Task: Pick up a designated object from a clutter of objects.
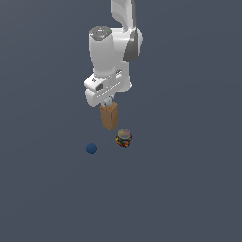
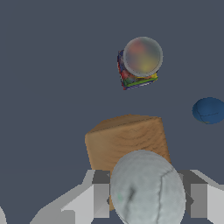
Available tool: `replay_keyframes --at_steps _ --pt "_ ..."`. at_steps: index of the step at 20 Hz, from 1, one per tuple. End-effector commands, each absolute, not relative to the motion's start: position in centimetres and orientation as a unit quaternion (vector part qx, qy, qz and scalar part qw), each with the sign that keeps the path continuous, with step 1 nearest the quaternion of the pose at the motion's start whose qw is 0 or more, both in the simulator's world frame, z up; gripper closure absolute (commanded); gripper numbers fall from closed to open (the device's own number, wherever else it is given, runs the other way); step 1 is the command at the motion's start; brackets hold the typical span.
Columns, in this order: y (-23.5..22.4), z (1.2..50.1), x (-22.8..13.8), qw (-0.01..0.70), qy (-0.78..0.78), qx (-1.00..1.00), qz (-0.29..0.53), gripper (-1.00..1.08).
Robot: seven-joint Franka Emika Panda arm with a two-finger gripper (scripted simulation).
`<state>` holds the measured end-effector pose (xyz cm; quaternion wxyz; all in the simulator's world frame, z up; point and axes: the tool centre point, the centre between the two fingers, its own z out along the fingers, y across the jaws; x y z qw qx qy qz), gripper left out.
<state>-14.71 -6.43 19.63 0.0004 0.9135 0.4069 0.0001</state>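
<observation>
You are looking at a flat, dark slate-grey floor (image 1: 189, 189) that fills the whole background, plain and unmarked. Largest over it is the white Panda arm (image 1: 111, 52), which reaches down from the top of the exterior view and ends at its gripper (image 1: 109, 102) above the clutter. In the wrist view the gripper (image 2: 148, 194) has its two grey fingers (image 2: 101, 194) pressed against either side of the pale grey-white ball (image 2: 146, 190), so it is pinching that ball between them. In the exterior view the ball (image 1: 109, 101) shows as a small pale spot just under the hand, held directly above the top of the tan-brown box (image 1: 109, 116).

The box (image 2: 127, 140) stands upright with a wood-grain face. Just to the exterior view's right of it, and a little nearer, sits the small multicoloured can (image 1: 124, 137), upright, with a pale glossy lid (image 2: 142, 56). The dark blue ball (image 1: 91, 148) rests on the floor to the exterior view's left of the can, apart from both can and box.
</observation>
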Motion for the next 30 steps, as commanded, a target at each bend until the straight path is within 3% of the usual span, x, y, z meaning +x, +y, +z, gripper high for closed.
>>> replay_keyframes --at_steps 1,30 --pt "-6.3 20.3 -14.4 0.001 0.407 0.913 0.0 1.08" --pt "-3.3 39.1 -6.1 0.0 0.408 0.913 0.0 1.08"
